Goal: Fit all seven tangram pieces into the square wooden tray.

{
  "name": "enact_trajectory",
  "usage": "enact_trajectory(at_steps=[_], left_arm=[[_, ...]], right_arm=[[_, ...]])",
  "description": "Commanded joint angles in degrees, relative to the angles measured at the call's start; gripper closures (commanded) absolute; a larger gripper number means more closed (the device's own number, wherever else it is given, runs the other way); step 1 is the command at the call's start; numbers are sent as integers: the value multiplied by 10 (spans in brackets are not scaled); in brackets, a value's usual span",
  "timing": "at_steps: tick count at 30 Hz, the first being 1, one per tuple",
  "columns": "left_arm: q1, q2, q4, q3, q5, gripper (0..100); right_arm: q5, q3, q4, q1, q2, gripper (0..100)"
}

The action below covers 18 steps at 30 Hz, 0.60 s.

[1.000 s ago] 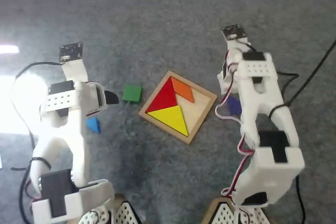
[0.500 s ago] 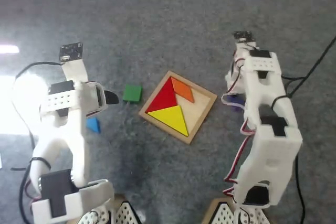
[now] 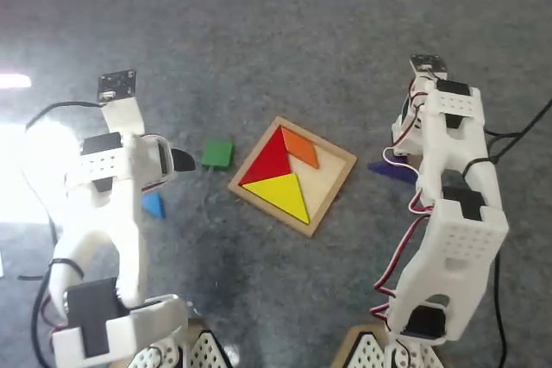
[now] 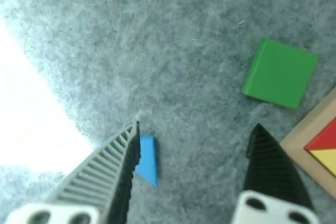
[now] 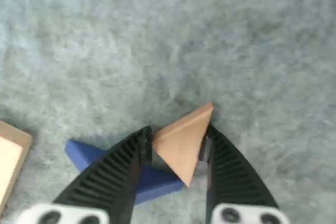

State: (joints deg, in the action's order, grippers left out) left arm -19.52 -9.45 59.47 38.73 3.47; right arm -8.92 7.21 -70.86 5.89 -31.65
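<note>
The square wooden tray (image 3: pixel 335 180) lies mid-table and holds a red triangle (image 3: pixel 269 161), an orange piece (image 3: pixel 301 147) and a yellow triangle (image 3: pixel 283 193). A green square (image 3: pixel 217 154) lies just left of it, and a small blue triangle (image 3: pixel 153 204) sits further left. My left gripper (image 4: pixel 197 129) hovers open above the felt between the blue triangle (image 4: pixel 147 158) and the green square (image 4: pixel 280 72). My right gripper (image 5: pixel 176 142) is closing on a tan triangle (image 5: pixel 181 139), low at a dark blue parallelogram (image 5: pixel 142 174) that lies right of the tray (image 3: pixel 392 170).
Grey felt covers the table. The right arm (image 3: pixel 448 178) stretches along the right side, with a black cable (image 3: pixel 517 122) beside it. A bright glare patch (image 3: pixel 26 170) sits at the left edge. Open felt lies beyond the tray.
The right arm has swung to the right, away from the tray, uncovering more of the dark blue piece. The left arm has kept still.
</note>
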Motion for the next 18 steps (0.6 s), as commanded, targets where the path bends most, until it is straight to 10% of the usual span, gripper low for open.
enact_trajectory(at_steps=[1, 18], left_arm=[[4, -25, -13, -4, 8, 685], [4, -25, -13, -4, 8, 685]], right_arm=[[3, -4, -13, 17, 71, 926], [15, -120, -49, -210, 372, 937]])
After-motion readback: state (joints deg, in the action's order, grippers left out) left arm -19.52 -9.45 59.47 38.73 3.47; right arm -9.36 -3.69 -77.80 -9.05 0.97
